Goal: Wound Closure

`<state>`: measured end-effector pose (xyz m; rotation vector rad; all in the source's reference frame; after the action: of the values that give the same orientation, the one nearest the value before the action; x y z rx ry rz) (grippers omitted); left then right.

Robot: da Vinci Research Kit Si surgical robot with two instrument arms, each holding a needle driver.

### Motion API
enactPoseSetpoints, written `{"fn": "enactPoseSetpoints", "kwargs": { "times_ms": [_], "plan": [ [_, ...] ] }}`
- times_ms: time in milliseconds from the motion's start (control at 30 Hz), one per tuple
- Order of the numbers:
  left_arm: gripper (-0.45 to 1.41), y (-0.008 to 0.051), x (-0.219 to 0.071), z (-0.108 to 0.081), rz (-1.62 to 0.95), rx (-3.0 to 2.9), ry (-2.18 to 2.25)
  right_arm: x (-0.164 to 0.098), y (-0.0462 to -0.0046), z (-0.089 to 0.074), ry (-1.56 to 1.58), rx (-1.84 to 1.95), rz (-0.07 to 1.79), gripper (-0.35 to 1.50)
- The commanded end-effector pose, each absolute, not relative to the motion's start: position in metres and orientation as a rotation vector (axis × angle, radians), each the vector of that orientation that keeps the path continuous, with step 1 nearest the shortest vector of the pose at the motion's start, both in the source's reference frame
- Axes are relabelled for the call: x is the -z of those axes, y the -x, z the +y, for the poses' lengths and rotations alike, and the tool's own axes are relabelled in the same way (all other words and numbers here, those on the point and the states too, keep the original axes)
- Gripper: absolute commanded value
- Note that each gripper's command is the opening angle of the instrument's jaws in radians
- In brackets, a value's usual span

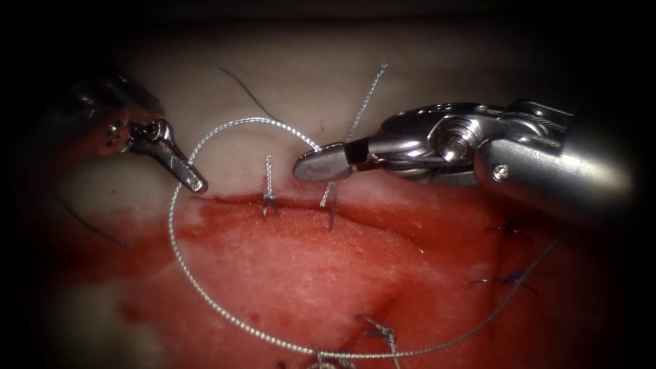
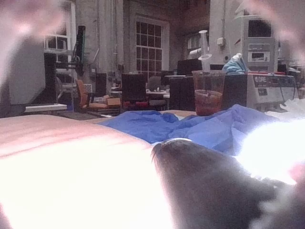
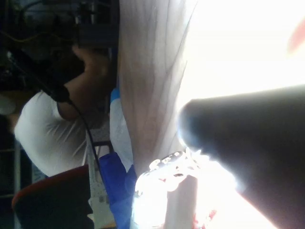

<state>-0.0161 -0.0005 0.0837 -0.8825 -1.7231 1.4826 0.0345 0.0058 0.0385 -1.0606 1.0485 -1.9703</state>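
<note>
Holding thread (image 1: 205, 140), the left claw (image 1: 195, 182) at 9 o'clock and the right claw (image 1: 311, 167) at centre each close on the loop above the cut (image 1: 383, 205) in the tissue (image 1: 294, 266). Likely knot-tying; I see no needle.

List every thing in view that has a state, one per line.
left tool: jaws shut on the thread.
right tool: jaws shut on the thread.
thread: one wide slack loop between the tools, over the tissue.
cut: partly stitched, knots tied.
tissue: wet with red fluid.
</note>
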Motion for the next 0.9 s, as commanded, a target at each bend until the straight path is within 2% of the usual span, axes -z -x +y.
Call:
{"fn": "enactPoseSetpoints", "kwargs": {
  "times_ms": [33, 133, 167, 200, 300, 333, 400, 800, 900],
  "plan": [
    [-0.45, 0.0160, -0.0828, 0.0009, -1.716, -1.489, 0.893, -0.0376, -0.0349, 0.0073, 1.070, 1.961, 1.043, -0.35],
    [-0.40, 0.0162, -0.0828, 0.0010, -1.716, -1.487, 0.902, -0.0376, -0.0348, 0.0074, 1.043, 1.930, 1.050, -0.35],
    [-0.21, 0.0162, -0.0828, 0.0011, -1.727, -1.453, 0.884, -0.0376, -0.0347, 0.0074, 1.018, 1.900, 1.046, -0.35],
    [0.09, 0.0161, -0.0828, 0.0010, -1.715, -1.451, 0.869, -0.0376, -0.0347, 0.0074, 1.021, 1.896, 1.025, -0.35],
    [0.32, 0.0154, -0.0827, 0.0007, -1.708, -1.458, 0.824, -0.0376, -0.0346, 0.0075, 1.021, 1.893, 1.002, -0.35],
    [0.32, 0.0154, -0.0827, 0.0007, -1.708, -1.458, 0.824, -0.0376, -0.0346, 0.0075, 1.021, 1.893, 1.002, -0.35],
    [0.47, 0.0149, -0.0827, 0.0007, -1.707, -1.461, 0.813, -0.0377, -0.0343, 0.0077, 1.016, 1.885, 0.982, -0.35],
    [0.37, 0.0144, -0.0824, -0.0002, -1.747, -1.424, 0.727, -0.0382, -0.0330, 0.0085, 1.025, 1.894, 0.936, -0.35],
    [0.37, 0.0154, -0.0830, -0.0006, -1.762, -1.390, 0.759, -0.0377, -0.0321, 0.0094, 1.032, 1.886, 0.877, -0.35]
  ]
}}
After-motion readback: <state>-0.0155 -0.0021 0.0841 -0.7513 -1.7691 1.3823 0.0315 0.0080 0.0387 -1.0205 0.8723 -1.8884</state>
